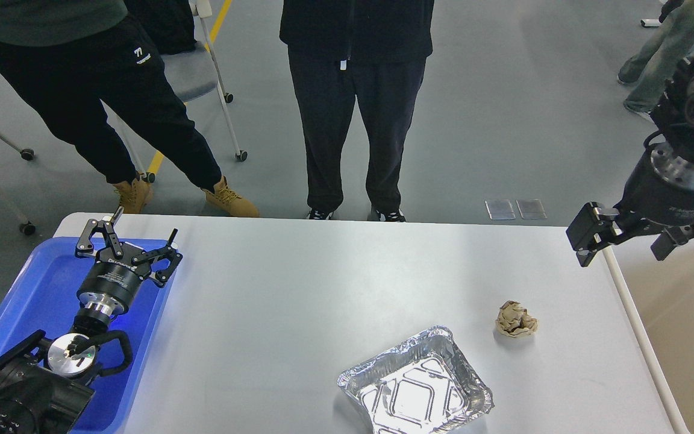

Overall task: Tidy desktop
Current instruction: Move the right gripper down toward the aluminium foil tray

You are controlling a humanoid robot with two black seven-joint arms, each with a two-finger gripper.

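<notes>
The white-grey desktop (323, 283) fills the lower part of the head view. On it lie an empty foil tray (416, 386) near the front edge and a crumpled brown paper ball (515, 319) to its upper right. My left gripper (142, 226) hovers open and empty over the far end of a blue tray (28, 289) at the desktop's left side. My right gripper (624, 244) is open and empty, high above the desktop's right edge beside the beige bin (690, 325). Both grippers are well away from the foil tray and the paper ball.
Two people stand close behind the far edge of the table, one at the middle (353, 120) and one at the left (100, 102). Wheeled chairs (202, 72) stand on the grey floor behind them. The bin's white rim (636, 325) runs along the table's right edge.
</notes>
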